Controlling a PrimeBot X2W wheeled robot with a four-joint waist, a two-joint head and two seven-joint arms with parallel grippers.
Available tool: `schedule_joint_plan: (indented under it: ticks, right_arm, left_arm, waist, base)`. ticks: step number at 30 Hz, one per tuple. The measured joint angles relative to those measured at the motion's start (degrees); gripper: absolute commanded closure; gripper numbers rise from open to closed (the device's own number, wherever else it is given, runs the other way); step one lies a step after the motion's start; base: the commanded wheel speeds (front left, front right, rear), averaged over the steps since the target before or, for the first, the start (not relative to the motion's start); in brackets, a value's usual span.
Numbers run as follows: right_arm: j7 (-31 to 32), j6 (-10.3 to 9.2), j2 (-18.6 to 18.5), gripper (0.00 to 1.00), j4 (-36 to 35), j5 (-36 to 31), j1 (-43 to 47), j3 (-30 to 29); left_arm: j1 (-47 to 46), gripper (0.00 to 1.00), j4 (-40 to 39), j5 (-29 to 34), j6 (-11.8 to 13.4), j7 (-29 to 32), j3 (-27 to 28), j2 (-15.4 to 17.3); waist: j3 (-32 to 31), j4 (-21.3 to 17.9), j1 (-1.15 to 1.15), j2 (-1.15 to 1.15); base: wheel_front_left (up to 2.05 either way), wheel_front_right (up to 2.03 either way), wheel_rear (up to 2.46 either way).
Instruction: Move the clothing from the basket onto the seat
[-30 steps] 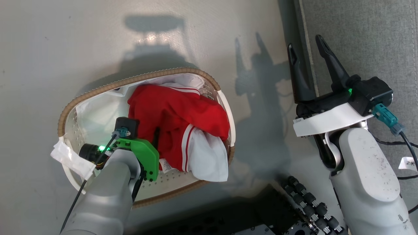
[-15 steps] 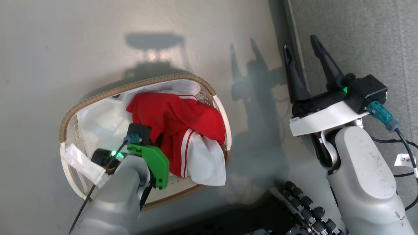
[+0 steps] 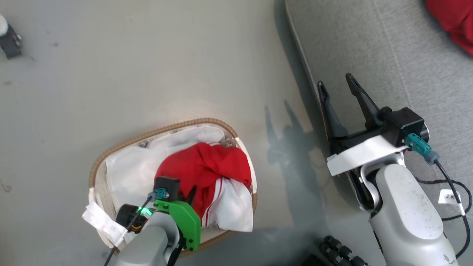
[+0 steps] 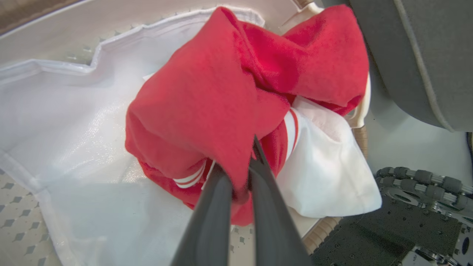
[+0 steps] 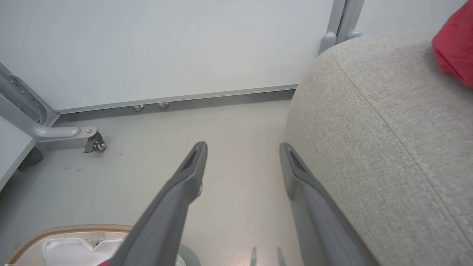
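The red clothing (image 3: pixel 207 168) with white stripes and a white panel is bunched up in the oval basket (image 3: pixel 122 146), partly lifted off the white liner (image 4: pixel 70 122). My left gripper (image 4: pixel 242 173) is shut on a fold of the red clothing (image 4: pixel 218 99); its green-cased wrist (image 3: pixel 181 221) sits over the basket's near side. My right gripper (image 3: pixel 336 83) stands open over the edge of the grey seat (image 3: pixel 406 55), fingers (image 5: pixel 192 170) apart with nothing between them. Another red garment (image 3: pixel 452 20) lies on the seat at the top right, seen also as a red garment (image 5: pixel 456 44) in the right wrist view.
The basket stands on a pale grey floor (image 3: pixel 147 66). A castor (image 3: pixel 9 37) shows at the far left. A white wall panel (image 5: pixel 166 48) with a metal frame leg (image 5: pixel 63 131) lies beyond. My base's black rollers (image 3: pixel 340 251) are at the bottom.
The camera has risen, so the whole scene has shifted down and shrunk. The red clothing is more gathered and pulled upward in my left gripper. The right gripper stays open.
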Motion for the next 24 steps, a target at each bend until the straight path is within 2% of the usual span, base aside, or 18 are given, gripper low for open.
schedule_joint_plan:
  ticks: [4,7,17,24]
  right_arm:
    - [0.00,0.00,-0.04,0.00,0.76,0.04,1.85,-1.02]
    - [0.00,0.00,-0.01,0.00,1.08,0.05,3.16,-0.90]
    - [0.00,0.00,0.01,0.00,2.57,1.71,6.70,-0.33]
    - [0.00,0.00,-0.01,0.00,3.99,0.52,9.54,-0.37]
  left_arm:
    - [1.54,1.00,-4.44,-0.27,0.00,-0.18,-0.07,0.09]
    - [3.04,1.00,-8.75,0.94,0.00,-0.22,2.25,0.73]
    - [10.73,1.00,-22.43,10.36,0.00,-0.23,9.84,1.67]
    - [13.17,1.00,-31.26,15.11,0.00,-0.23,11.15,1.22]
  waist:
    - [-4.36,0.44,0.00,0.00]
    - [-7.39,0.96,0.00,0.00]
    - [-16.74,3.19,0.00,0.00]
    - [-22.47,4.79,0.00,0.00]
  base:
    - [0.00,0.00,0.00]
    - [0.00,0.00,0.00]
    - [0.00,0.00,0.00]
    - [0.00,0.00,0.00]
